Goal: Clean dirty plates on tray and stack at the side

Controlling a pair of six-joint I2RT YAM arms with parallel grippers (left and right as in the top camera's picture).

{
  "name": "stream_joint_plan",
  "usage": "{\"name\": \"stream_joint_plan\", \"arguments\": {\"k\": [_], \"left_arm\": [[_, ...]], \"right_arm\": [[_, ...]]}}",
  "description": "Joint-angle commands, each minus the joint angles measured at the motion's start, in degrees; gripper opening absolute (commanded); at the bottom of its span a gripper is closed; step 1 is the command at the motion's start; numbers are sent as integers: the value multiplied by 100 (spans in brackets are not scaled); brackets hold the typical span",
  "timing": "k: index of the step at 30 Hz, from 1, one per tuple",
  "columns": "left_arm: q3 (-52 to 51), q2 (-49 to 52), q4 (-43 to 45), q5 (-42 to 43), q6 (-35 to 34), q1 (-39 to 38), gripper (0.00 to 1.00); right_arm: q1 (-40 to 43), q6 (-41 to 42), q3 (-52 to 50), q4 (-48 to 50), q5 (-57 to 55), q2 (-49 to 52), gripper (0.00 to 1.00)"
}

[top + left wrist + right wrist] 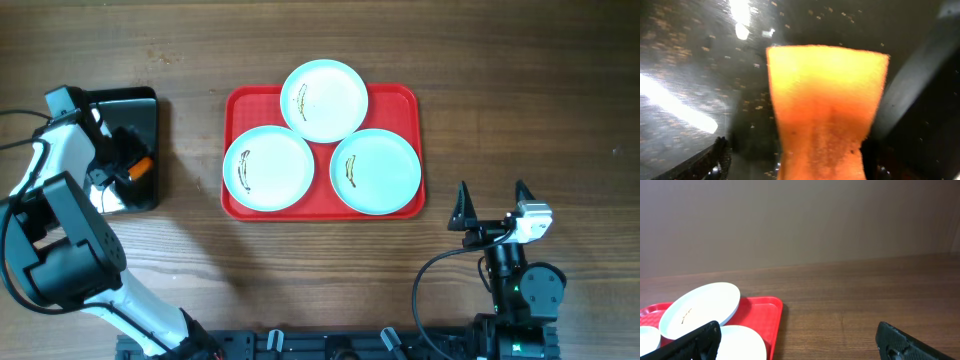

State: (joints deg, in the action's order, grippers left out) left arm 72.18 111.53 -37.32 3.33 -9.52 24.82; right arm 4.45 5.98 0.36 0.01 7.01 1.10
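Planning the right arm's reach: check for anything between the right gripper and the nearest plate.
Nothing visible blocks it. Only bare table lies between the open right gripper and the nearest plate, apart from the red tray's low rim.

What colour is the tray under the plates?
The tray is red, clearest in the overhead view.

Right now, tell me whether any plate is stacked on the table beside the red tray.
No: the far plate, left plate and right plate all rest separately on the red tray, none on the table.
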Motion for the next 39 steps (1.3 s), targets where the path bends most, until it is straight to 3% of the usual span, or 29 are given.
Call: {"name": "stream_joint_plan", "arguments": {"k": [1,10,23,26,28,30,34,39], "left_arm": [[-94,-94,101,549,9,4,84],[-94,-31,81,433,11,4,67],[-94,157,2,-461,11,-37,66],[-94,157,4,-634,52,-96,57],[-94,157,2,-693,153,-122,42],[-94,157,22,-741,162,-131,37],[-94,157,66,-796,155,-109,6],[-83,151,170,-793,2,-103,4]], "right_arm": [[24,57,-7,33,-61,-28,100],[24,59,-7,33,-61,-31,100],[24,59,-7,33,-61,-28,100],[24,59,-7,33,-61,-28,100],[24,59,-7,33,-61,-28,100],[24,59,-7,33,-61,-28,100],[24,59,-7,33,-61,-28,100],[24,59,-7,33,-61,-28,100]]}}
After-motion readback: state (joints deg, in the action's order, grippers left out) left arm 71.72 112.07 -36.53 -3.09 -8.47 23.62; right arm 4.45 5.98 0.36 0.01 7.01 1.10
